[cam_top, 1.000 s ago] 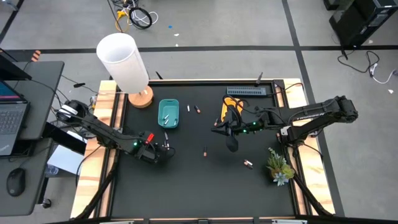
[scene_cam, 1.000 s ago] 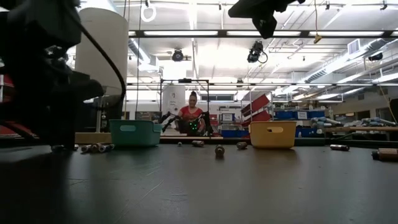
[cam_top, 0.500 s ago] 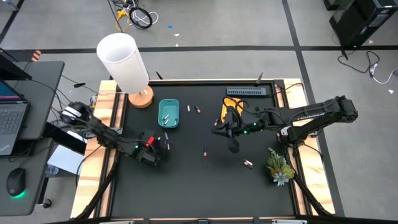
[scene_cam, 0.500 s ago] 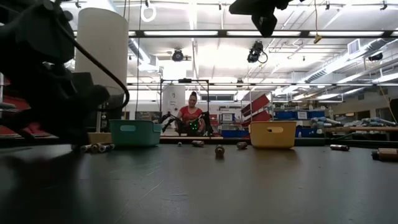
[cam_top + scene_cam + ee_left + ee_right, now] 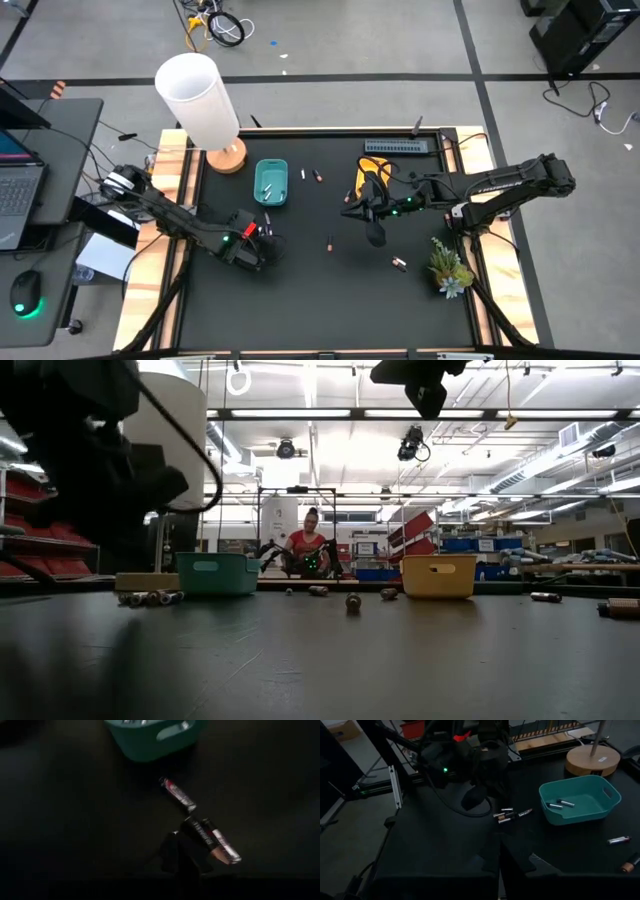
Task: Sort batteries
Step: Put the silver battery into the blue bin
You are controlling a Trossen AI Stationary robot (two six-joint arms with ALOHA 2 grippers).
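left gripper [image 5: 192, 851] — empty, raised above a dark battery [image 5: 199, 832] near the teal tray [image 5: 271, 183] (sorting destination, likely) | right gripper [image 5: 375, 237] — closed, empty, idle mid-table

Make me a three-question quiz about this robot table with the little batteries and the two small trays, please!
1. Where is the teal tray?
A. next to the small plant
B. near the lamp's wooden base
C. under the right arm

2. How many batteries lie inside the teal tray?
A. two
B. none
C. six

3. How are the fingers of the right gripper?
A. wide open
B. shut, holding nothing
C. shut on a tray

Answers:
1 B: in the high view the tray sits just right of the wooden lamp base.
2 A: the right wrist view shows two silvery batteries on its floor.
3 B: the right wrist view shows its dark fingers pressed together with nothing between them.
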